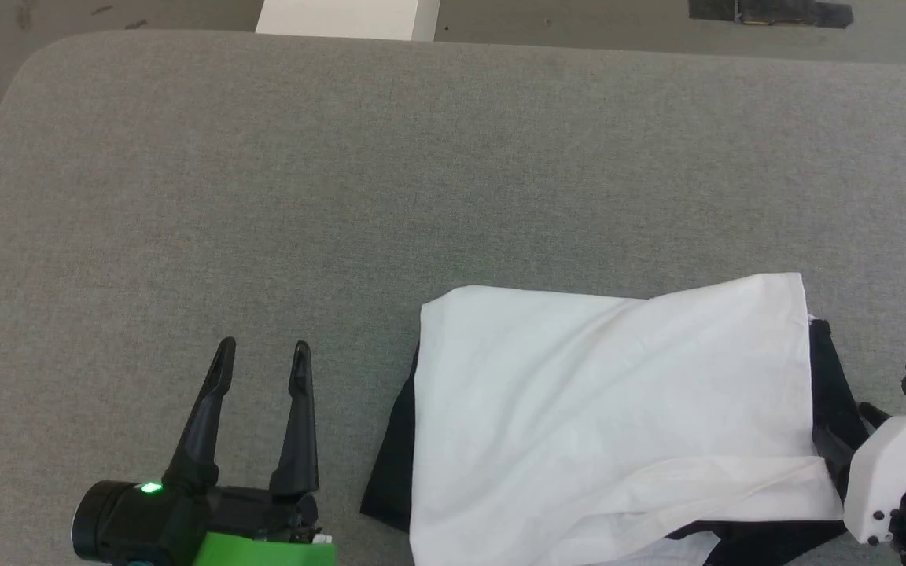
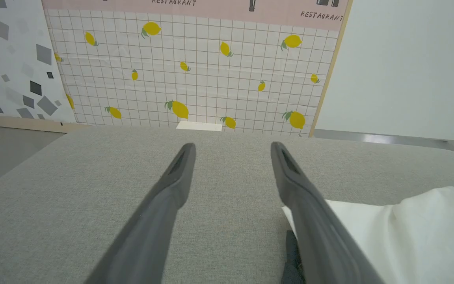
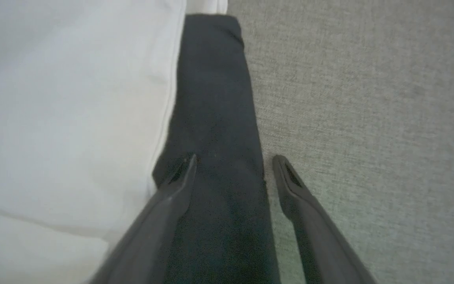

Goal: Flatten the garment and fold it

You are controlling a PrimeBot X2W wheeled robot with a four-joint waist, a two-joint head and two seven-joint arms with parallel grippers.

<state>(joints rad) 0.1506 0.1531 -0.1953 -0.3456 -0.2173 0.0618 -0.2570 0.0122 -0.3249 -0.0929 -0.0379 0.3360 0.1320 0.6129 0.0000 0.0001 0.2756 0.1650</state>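
White and black soft cloth, the garment [image 1: 610, 409], is seen lying on a grey woven padded surface [image 1: 343, 196], at the lower right of the head view and close to the robot's side. It is gathered into a rough rectangle, with the white body on top, shallow creases across it, and black cloth showing along its left, right and lower edges. It is judged to be light, limp and easily shifted, so layers may slide over one another when one is pulled; a hold is best taken at an edge or corner, with the cloth pinched firmly. In the right wrist view a black strip [image 3: 215, 118] is seen running beside the white body, and the right gripper [image 3: 235, 157] is held above it with its jaws spread and nothing grasped; contact with the cloth cannot be told. The left gripper [image 1: 264, 346] is seen over bare surface just left of the garment, its jaws also released and empty. Farther off, a white box [image 1: 347, 17] is seen past the far edge, and a lemon-print panel [image 2: 195, 71] stands behind it.
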